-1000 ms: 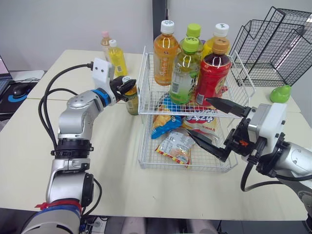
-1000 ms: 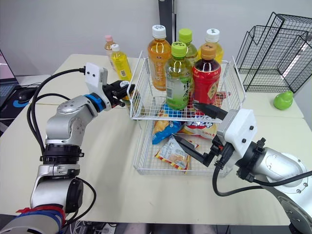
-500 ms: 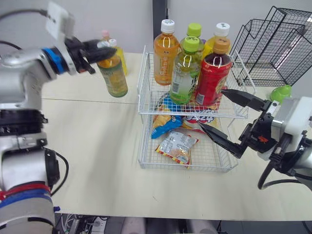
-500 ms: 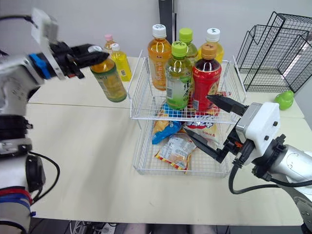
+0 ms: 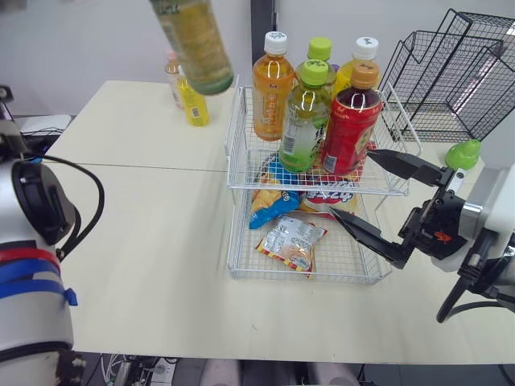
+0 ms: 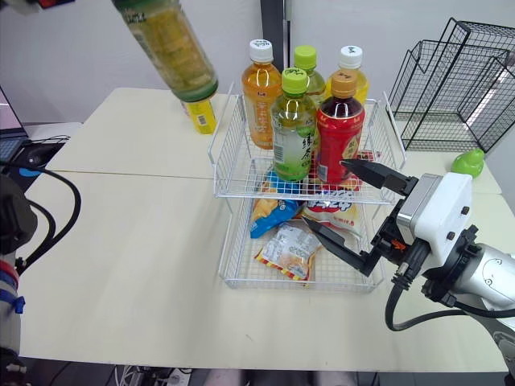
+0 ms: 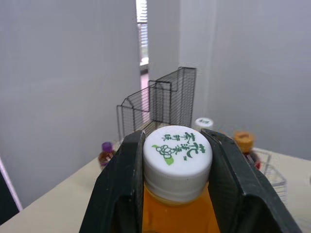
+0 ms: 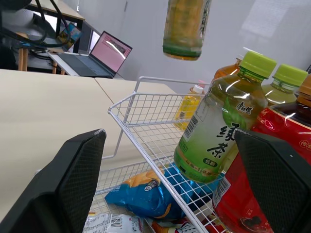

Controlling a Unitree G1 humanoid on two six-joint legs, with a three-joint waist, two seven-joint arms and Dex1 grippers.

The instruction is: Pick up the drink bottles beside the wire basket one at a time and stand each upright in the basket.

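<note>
**Tea bottle held high, ready to go into the basket**

Head views: The tea bottle (image 5: 193, 44) hangs in the air above the table (image 5: 137, 241), just outside the rear left corner of the wire basket (image 5: 235, 153). It is tilted, with its base swung toward the basket and roughly level with the caps there. The top shelf already holds five bottles (image 5: 310, 112) standing upright, and snack packets (image 5: 291, 241) lie on the lower shelf. Two small bottles (image 5: 191, 100) wait on the table behind the basket's left side. The right gripper (image 5: 352, 182) sits spread wide at the basket's front right, holding nothing.

Left wrist view: The left gripper (image 7: 176, 145) is clamped on the tea bottle's white cap (image 7: 177, 162), one finger on each side. The hold looks centred, but it is on the cap alone, so the body can swing.

Right wrist view: The tea bottle's base hangs above the shelf rim. The wire floor looks bare at the front left of the shelf, next to the green-capped bottle (image 8: 218, 121).

To do this step well, I would bring the bottle upright before lowering it. Carry it over that bare corner, clear of the rim and the neighbouring caps. Lower it slowly until the base rests flat on the wire, and only then release.
</note>
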